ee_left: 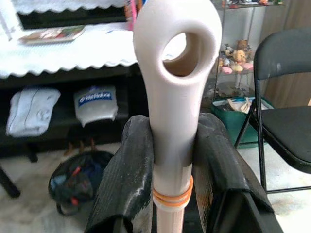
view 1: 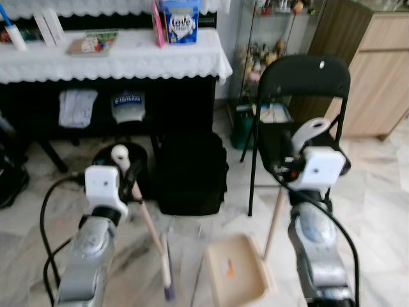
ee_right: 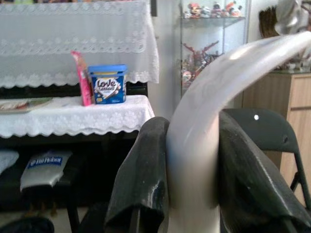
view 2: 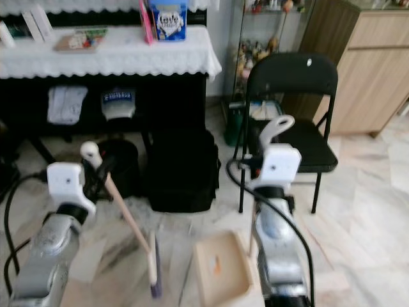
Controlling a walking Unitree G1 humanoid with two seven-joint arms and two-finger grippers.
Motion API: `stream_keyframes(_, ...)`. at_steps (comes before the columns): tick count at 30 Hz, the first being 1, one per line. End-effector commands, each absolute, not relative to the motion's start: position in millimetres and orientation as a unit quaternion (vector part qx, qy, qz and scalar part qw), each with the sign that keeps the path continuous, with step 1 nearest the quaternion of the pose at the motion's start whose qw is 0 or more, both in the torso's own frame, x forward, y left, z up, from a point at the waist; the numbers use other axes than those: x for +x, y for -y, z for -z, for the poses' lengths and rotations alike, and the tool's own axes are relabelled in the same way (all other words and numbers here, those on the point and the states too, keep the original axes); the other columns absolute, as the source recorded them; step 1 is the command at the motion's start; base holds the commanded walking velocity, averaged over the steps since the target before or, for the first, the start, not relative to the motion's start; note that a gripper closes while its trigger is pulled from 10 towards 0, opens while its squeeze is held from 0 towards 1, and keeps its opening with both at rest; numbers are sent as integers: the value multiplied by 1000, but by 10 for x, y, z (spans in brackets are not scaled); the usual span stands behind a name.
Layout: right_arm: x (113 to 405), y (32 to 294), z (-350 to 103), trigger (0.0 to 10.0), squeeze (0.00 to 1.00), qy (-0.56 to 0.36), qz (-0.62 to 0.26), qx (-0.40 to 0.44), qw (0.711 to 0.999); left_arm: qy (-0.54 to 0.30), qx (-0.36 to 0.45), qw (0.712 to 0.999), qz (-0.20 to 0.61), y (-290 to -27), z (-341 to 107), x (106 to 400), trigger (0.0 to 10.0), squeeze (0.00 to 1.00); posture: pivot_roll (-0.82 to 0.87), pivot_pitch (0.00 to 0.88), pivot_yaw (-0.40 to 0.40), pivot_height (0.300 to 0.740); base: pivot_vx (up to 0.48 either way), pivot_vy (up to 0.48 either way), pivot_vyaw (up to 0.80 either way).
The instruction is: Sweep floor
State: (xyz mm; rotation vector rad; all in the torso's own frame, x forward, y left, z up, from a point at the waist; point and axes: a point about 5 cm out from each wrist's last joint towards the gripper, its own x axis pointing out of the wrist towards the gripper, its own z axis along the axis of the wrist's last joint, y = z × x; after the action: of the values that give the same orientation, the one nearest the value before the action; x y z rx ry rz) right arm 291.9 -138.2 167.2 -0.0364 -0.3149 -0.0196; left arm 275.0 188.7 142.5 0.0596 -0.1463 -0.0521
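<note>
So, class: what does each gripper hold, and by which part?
Left gripper: broom, near its handle's looped top. Right gripper: dustpan, by its long handle's curved top.

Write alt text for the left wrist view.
The left gripper is shut on a cream broom handle with a loop at its end. Behind it stand a white-clothed table, a dark bag on the marble floor, and a black folding chair.

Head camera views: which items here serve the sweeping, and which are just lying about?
Sweeping: broom in left gripper; dustpan, its handle in right gripper.

Lying about: folding chair, black backpack, blue box on table.
</note>
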Motion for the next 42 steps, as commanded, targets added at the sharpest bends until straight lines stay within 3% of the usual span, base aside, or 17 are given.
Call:
stream_keyframes(1,2908,1418,-1763,10000,0,178,16,-13,984,95,38,994,27,-1878,-1516,2754,10000,0,-51,61,44,740,394,0,0)
stream_keyframes(27,2907,1485,-1744,10000,0,174,22,-22,984,90,43,995,24,-1890,-1490,2738,10000,0,-51,70,46,740,376,0,0)
stream_keyframes(42,2889,1620,-1573,10000,0,152,35,-47,987,84,44,995,26,-1922,-1469,2721,10000,0,-48,79,52,740,0,0,0)
